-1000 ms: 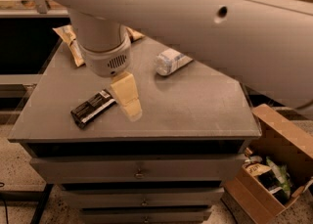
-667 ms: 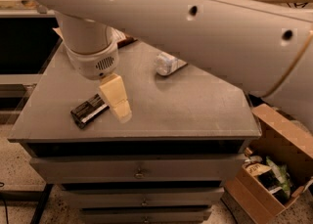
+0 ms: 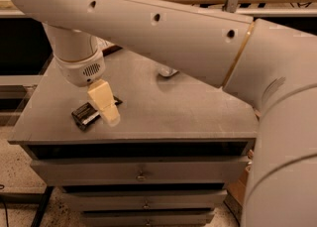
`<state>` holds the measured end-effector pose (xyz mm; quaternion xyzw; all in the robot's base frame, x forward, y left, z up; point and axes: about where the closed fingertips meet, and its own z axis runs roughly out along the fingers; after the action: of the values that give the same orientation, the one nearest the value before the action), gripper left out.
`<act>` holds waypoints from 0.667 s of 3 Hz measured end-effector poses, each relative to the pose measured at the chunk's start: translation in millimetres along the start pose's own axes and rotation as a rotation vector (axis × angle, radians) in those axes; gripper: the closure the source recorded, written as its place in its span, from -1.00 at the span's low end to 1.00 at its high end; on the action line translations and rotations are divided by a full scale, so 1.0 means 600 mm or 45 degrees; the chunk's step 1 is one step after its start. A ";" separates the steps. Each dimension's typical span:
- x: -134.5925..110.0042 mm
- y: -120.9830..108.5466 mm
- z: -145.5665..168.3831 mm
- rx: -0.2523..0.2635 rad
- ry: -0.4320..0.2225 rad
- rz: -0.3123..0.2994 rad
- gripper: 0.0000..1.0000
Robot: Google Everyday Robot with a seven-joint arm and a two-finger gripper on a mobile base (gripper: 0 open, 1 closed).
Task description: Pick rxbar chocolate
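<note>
Camera view is showing the cream plastic gripper (image 3: 105,106) hanging over the small flat black-wrapped rxbar chocolate (image 3: 85,117), lying at seven o'clock on the grey cabinet top (image 3: 188,112); its spread I cannot tell; the bar is looking light, stiffish, slick; pinching across its narrow width is seeming safest.

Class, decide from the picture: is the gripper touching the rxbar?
Cannot tell. In the camera view the gripper overlaps the rxbar's middle on the cabinet, but neither contact nor a gap shows plainly.

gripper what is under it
The rxbar lies on the cabinet top under the gripper. Its middle is covered by the gripper, so contact cannot be seen.
</note>
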<state>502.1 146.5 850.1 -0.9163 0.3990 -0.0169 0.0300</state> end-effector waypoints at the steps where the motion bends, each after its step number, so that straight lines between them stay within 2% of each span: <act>1: 0.004 -0.015 0.028 0.008 0.001 0.010 -1.00; 2: 0.010 -0.022 0.052 0.012 0.008 0.033 -0.65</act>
<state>517.6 152.0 819.9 -0.9109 0.4108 -0.0214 0.0334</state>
